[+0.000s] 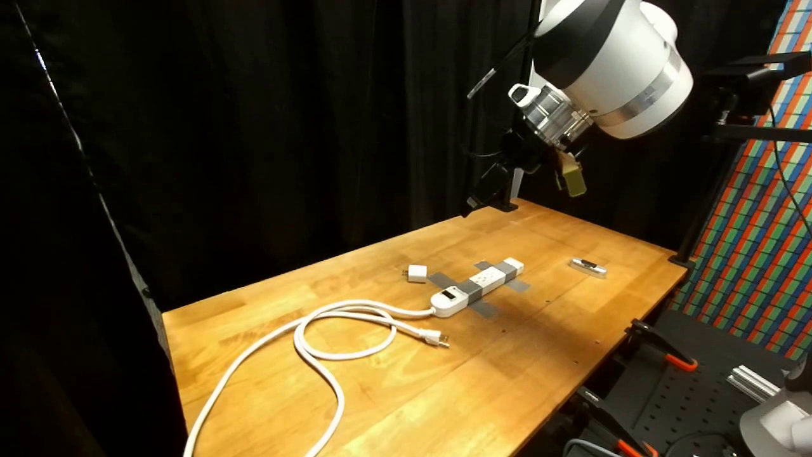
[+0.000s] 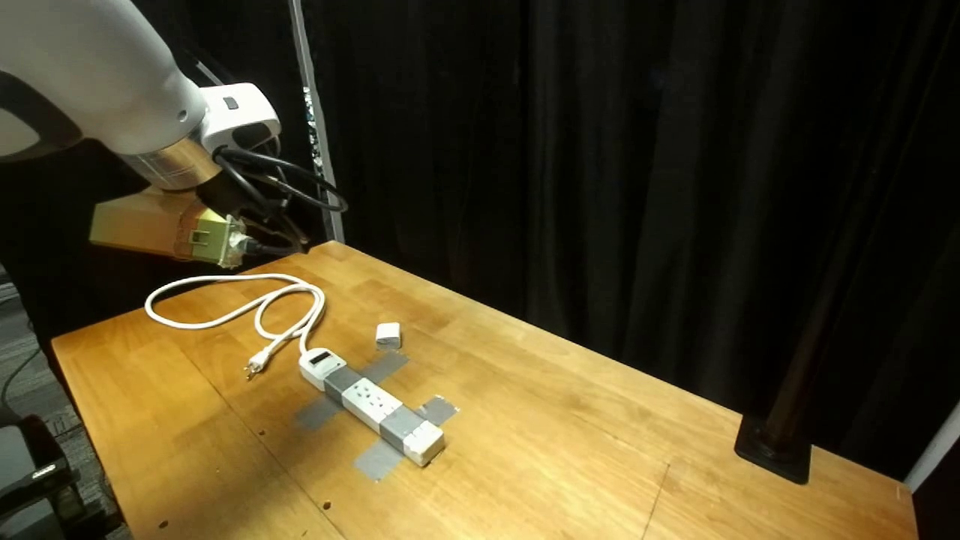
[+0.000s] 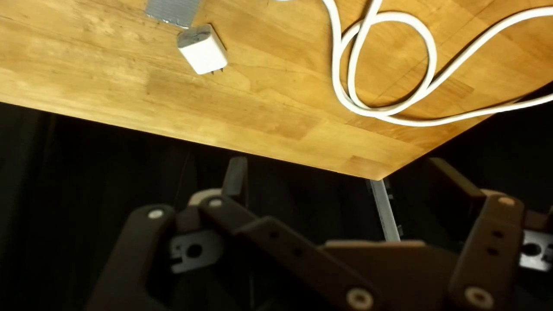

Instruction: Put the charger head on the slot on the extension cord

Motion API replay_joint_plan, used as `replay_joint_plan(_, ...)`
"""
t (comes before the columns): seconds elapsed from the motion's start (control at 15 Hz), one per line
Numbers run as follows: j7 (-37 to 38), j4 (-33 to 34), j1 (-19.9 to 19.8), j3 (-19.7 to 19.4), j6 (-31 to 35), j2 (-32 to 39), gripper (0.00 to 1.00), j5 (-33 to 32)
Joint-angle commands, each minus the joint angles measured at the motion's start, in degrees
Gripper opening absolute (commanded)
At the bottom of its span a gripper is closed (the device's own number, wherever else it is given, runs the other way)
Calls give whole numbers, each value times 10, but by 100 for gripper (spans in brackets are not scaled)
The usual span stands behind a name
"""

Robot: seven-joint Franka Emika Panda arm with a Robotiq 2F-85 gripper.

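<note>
Wooden table [image 1: 406, 393], dark curtain [image 1: 254, 158] behind it in both exterior views. Strips of grey tape [image 2: 380, 459] stuck to the wood. Black post [image 2: 795, 397] near the curtain, foot on the table. In an exterior view: small thing [image 1: 589, 267], silver and dark, lying on the table; two clamps [image 1: 660, 344] with orange grips at the edge; dark board [image 1: 691, 397] with holes, metal rail [image 1: 753, 383] by it; backdrop [image 1: 736, 266] patterned in red, green and blue

Pincer [image 3: 337, 166] spread wide, the charger head [image 3: 204, 54] lies on the table [image 3: 268, 97].
</note>
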Motion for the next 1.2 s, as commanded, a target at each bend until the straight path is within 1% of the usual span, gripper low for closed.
replay_joint_plan(0.0,-107,30,153,-140,80,-19,100,81)
replay_joint_plan(0.07,-124,35,201,-184,132,-37,100,86)
replay_joint_plan(0.13,-119,40,244,-228,169,-48,100,67)
replay_joint_plan(0.2,-102,43,288,-273,210,-56,100,34)
replay_joint_plan(0.27,-80,43,330,-320,240,-63,100,-2)
replay_joint_plan(0.4,-58,38,409,-415,290,-74,100,-69)
replay_joint_plan(0.47,-71,37,347,-347,243,-46,100,-25)
replay_joint_plan(0.53,-66,36,378,-385,259,-54,100,-45)
replay_joint_plan(0.6,-65,36,394,-403,265,-61,100,-52)
replay_joint_plan(0.67,-65,36,400,-409,269,-66,100,-54)
replay_joint_plan(1.13,-65,36,401,-410,271,-68,100,-55)
